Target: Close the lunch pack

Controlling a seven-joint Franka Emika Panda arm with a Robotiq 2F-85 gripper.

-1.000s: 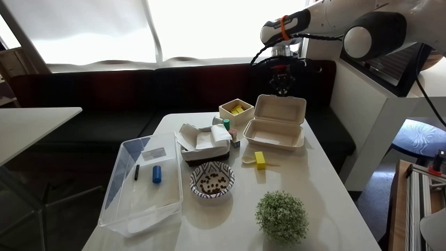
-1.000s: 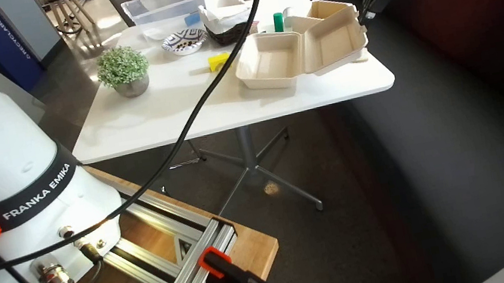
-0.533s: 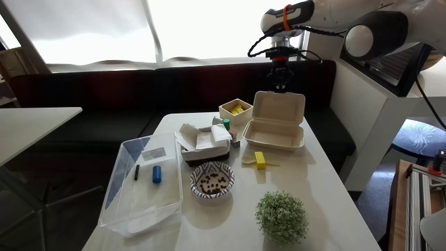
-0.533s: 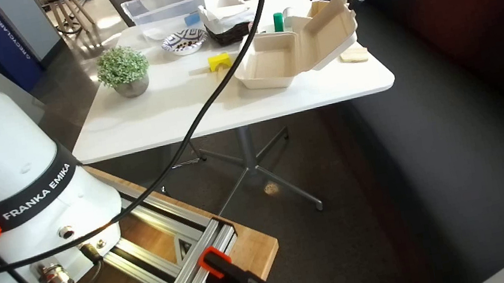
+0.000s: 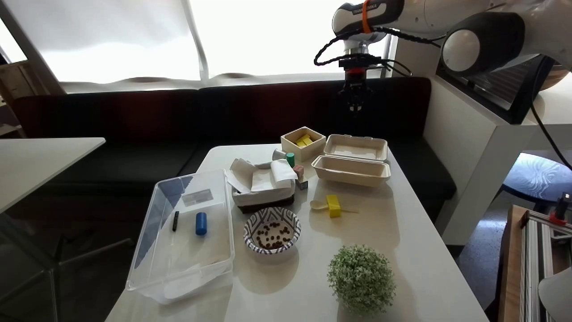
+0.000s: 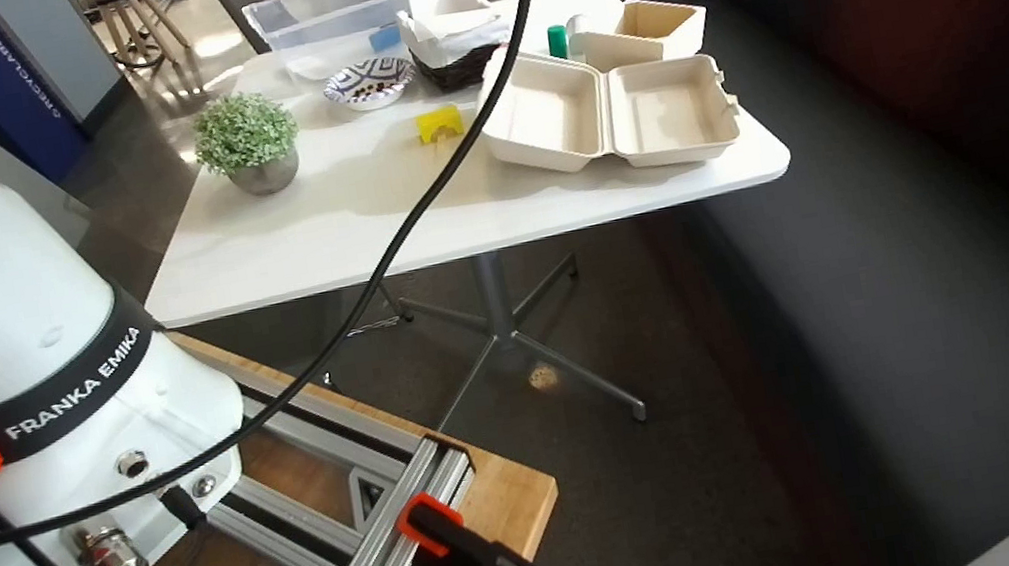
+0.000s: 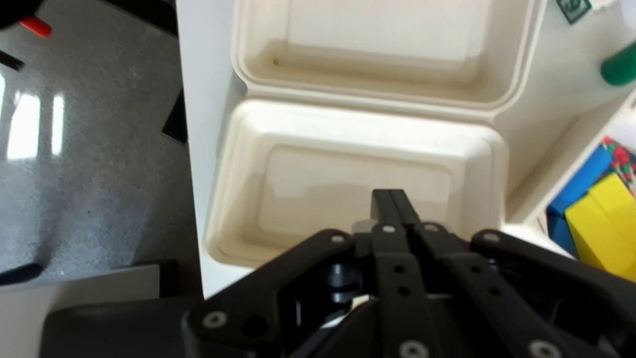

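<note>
One claw [image 7: 394, 196], two fingers [image 7: 382, 211] together, hangs near one open lunch pack [image 6: 630, 113].

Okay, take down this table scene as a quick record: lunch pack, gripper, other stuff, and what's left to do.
Lunch pack: open, cream clamshell
Lid: folded back, appears to lie flat
Base: tilted, side away from the lid raised
Gripper: shut, higher than the lid, apart from it, empty
Square box: next to the lid, yellow blocks inside
Patterned bowl: small brown pieces inside
Clear plastic bin: blue cylinder and black pen-like item inside
Left to do: fold lid over base
</note>
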